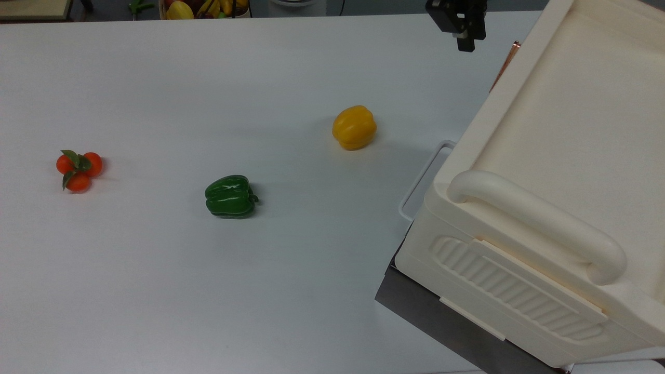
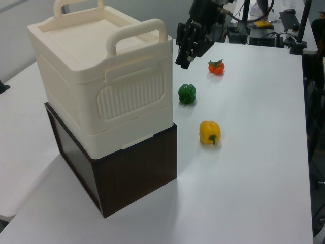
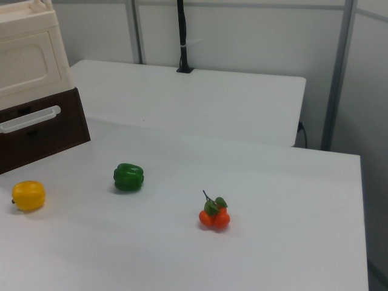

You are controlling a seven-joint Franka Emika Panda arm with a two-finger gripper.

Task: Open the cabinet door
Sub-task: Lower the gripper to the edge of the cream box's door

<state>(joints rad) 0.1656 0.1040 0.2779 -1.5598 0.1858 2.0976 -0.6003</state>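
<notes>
The cream cabinet (image 1: 561, 156) stands on a dark brown box (image 2: 137, 173). Its door (image 3: 27, 63) shows its recessed rounded face in the right view and looks closed. In the top view the door's copper strip handle (image 1: 506, 61) runs along the cabinet's far left edge. My gripper (image 1: 465, 42) hangs in the air a short way to the left of that strip in the top view, not touching it. In the left view the gripper (image 2: 183, 58) is beside the cabinet's upper right corner, fingers pointing down, open and holding nothing.
A yellow pepper (image 1: 354, 127), a green pepper (image 1: 230, 196) and a cluster of small orange-red fruits (image 1: 79, 169) lie on the white table (image 1: 208, 291). The brown box has a white drawer handle (image 1: 423, 179). A thick bar handle (image 1: 540, 223) tops the cabinet.
</notes>
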